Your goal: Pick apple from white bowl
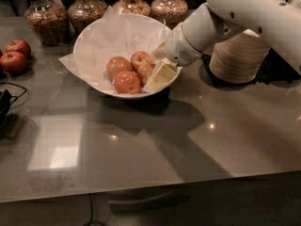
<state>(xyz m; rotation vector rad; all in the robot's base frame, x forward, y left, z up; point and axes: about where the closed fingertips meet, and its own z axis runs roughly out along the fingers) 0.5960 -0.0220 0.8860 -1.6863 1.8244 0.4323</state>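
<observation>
The apple point(145, 71) lies in the white bowl point(123, 94), near the far edge of the surface point(211, 140). It is just beside the gripper point(160, 77), on the side toward the left edge. The apple is round with no long axis, and its skin is dull and smooth. The bowl is glossy and lined with crinkled paper. The gripper is apart, not clamped

The white bowl point(133, 96), wide, glossy and lined with crinkled white paper, sits upright on the tabletop point(197, 140). Inside it the apple point(146, 72), dull yellow-brown with a faint red blush, lies near the right wall, beside pinker apples point(127, 82). The pincer point(160, 77) is just beside it, reaching in over the right rim.
</observation>
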